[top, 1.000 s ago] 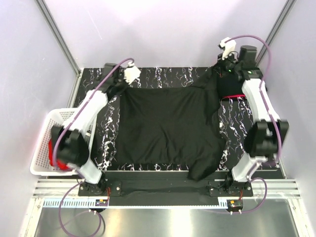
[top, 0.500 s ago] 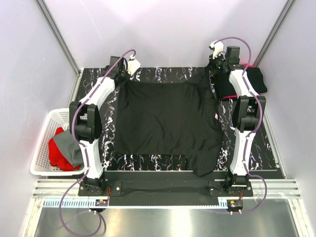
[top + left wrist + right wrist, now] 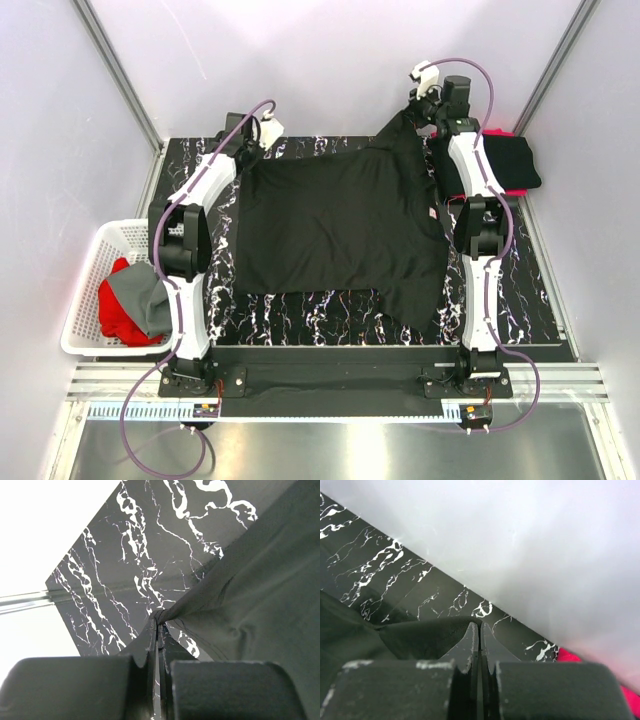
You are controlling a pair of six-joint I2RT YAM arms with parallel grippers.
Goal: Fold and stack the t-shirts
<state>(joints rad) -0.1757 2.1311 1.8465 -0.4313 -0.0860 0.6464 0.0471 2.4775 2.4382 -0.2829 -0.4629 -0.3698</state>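
Note:
A black t-shirt (image 3: 340, 230) lies spread across the middle of the marbled table, with its far edge pulled taut between both grippers. My left gripper (image 3: 252, 148) is shut on its far left corner, low over the table; in the left wrist view the jaws (image 3: 158, 622) pinch the bunched cloth (image 3: 250, 590). My right gripper (image 3: 418, 108) is shut on the far right corner and holds it raised near the back wall; the right wrist view shows black cloth (image 3: 420, 635) at the closed tips (image 3: 480, 626). A folded black t-shirt (image 3: 500, 160) sits at the back right, with red showing under it.
A white slatted basket (image 3: 85, 260) stands off the table's left edge and holds a red t-shirt (image 3: 115, 310) and a grey one (image 3: 148, 300). The back wall is close behind both grippers. Both arms reach far out along the table's sides.
Both arms have stretched toward the back wall, dragging the black t-shirt away from the near edge. The right gripper has lifted its corner higher.

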